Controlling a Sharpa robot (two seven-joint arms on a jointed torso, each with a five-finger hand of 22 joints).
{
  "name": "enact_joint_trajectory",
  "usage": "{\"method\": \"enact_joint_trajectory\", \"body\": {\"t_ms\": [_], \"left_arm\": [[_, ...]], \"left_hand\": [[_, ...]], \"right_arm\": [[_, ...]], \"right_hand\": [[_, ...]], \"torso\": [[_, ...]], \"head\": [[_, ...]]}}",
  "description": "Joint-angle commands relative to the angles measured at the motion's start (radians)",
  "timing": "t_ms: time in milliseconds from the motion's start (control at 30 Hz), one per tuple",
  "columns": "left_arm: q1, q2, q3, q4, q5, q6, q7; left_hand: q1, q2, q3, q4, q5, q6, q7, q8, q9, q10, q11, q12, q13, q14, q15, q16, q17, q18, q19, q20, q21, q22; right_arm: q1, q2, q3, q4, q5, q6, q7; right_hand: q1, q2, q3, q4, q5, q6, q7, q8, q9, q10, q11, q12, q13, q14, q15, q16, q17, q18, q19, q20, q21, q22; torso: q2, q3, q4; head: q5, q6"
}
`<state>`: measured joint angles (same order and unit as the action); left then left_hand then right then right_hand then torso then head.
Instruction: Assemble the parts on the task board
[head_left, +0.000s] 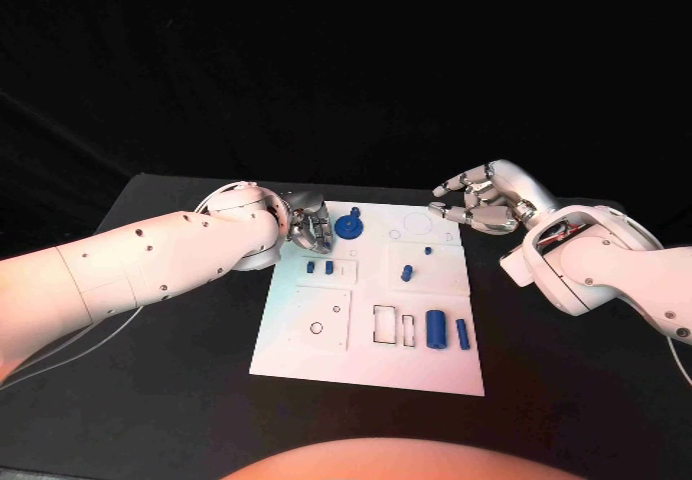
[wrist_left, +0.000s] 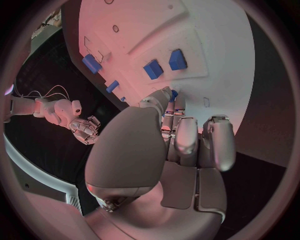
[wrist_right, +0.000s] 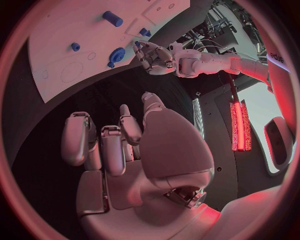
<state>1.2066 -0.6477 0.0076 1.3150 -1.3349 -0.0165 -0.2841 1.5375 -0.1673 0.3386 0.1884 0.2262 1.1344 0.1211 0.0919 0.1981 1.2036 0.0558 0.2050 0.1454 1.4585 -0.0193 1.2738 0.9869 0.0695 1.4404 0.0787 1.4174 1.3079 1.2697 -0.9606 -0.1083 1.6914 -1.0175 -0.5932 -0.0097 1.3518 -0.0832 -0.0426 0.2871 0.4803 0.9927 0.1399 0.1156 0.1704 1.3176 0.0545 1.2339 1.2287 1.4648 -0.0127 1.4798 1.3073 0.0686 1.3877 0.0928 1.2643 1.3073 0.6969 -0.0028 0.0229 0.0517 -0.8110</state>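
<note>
Left hand (head_left: 306, 228) fingers on blue gear (head_left: 351, 228) at task board (head_left: 368, 355) far edge; grasp can't tell; right hand (head_left: 480, 198) curled, empty, off-board; two cylinders (head_left: 436, 325) beside near slots

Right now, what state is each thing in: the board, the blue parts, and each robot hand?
task board: flat on the black table.
blue round part: at the board's far left corner, beside the left robot hand's fingers; contact unclear.
two long blue parts: lying side by side near the board's right edge.
left robot hand: fingers curled; grip unclear.
right robot hand: off the board's far right corner, fingers curled, holding nothing.
</note>
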Motion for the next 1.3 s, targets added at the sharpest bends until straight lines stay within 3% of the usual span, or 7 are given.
{"method": "enact_joint_trajectory", "body": {"t_ms": [33, 667, 967, 1300], "left_arm": [[-0.002, 0.005, -0.001, 0.001, 0.002, 0.031, 0.000], [-0.003, 0.002, -0.001, 0.003, -0.004, 0.042, -0.008], [-0.003, 0.003, -0.001, 0.002, -0.001, 0.037, -0.005], [-0.003, 0.001, -0.001, -0.003, 0.006, 0.049, -0.012]], "left_hand": [[-0.010, 0.002, 0.006, 0.000, 0.004, 0.006, 0.002, -0.004, -0.001, 0.010, 0.000, -0.005, 0.001, -0.003, 0.001, -0.004, -0.001, -0.019, 0.000, 0.001, 0.002, 0.097], [-0.018, -0.002, 0.013, -0.003, 0.004, -0.003, 0.008, -0.016, -0.008, 0.013, 0.003, -0.014, 0.001, -0.004, 0.003, -0.006, -0.007, -0.018, -0.003, 0.001, -0.001, 0.094], [-0.033, -0.018, 0.036, -0.010, 0.004, -0.091, 0.014, -0.033, -0.047, 0.027, 0.005, -0.033, 0.005, -0.005, 0.005, -0.006, -0.016, -0.018, -0.004, 0.003, -0.002, 0.094], [-0.038, -0.021, 0.041, -0.010, 0.004, -0.105, 0.014, -0.032, -0.056, 0.030, 0.003, -0.037, 0.006, -0.005, 0.004, -0.006, -0.019, -0.018, -0.003, 0.003, -0.002, 0.095]], "right_arm": [[-0.001, 0.000, 0.000, 0.002, -0.010, 0.004, 0.004], [-0.001, -0.001, 0.000, 0.002, -0.010, 0.001, 0.005], [-0.001, -0.001, 0.000, 0.001, -0.010, 0.001, 0.005], [-0.001, -0.001, 0.000, 0.000, -0.010, 0.001, 0.003]], "right_hand": [[0.002, 0.010, 0.001, -0.004, 0.004, 0.004, -0.003, 0.005, -0.002, 0.005, -0.002, 0.006, 0.002, 0.063, -0.006, -0.006, 0.081, 0.008, -0.002, -0.002, -0.005, 0.037], [0.002, 0.010, 0.001, -0.004, 0.004, 0.004, -0.003, 0.005, -0.002, 0.005, -0.002, 0.006, 0.002, 0.063, -0.006, -0.006, 0.081, 0.008, -0.002, -0.002, -0.005, 0.037], [0.002, 0.010, 0.001, -0.004, 0.004, 0.004, -0.003, 0.005, -0.002, 0.005, -0.002, 0.006, 0.002, 0.063, -0.006, -0.006, 0.081, 0.008, -0.002, -0.002, -0.005, 0.037], [0.003, 0.010, 0.001, -0.004, 0.004, 0.004, -0.003, 0.005, -0.002, 0.002, -0.002, 0.001, -0.003, 0.061, -0.006, -0.009, 0.075, 0.009, -0.005, -0.002, -0.010, 0.033]], "torso": [[0.000, 0.0004, 0.0003], [0.000, -0.0002, 0.0008], [-0.001, 0.0003, 0.0000], [0.000, 0.0005, 0.0000]], "head": [[0.000, -0.001], [-0.001, 0.000], [0.000, -0.001], [-0.001, 0.000]]}}
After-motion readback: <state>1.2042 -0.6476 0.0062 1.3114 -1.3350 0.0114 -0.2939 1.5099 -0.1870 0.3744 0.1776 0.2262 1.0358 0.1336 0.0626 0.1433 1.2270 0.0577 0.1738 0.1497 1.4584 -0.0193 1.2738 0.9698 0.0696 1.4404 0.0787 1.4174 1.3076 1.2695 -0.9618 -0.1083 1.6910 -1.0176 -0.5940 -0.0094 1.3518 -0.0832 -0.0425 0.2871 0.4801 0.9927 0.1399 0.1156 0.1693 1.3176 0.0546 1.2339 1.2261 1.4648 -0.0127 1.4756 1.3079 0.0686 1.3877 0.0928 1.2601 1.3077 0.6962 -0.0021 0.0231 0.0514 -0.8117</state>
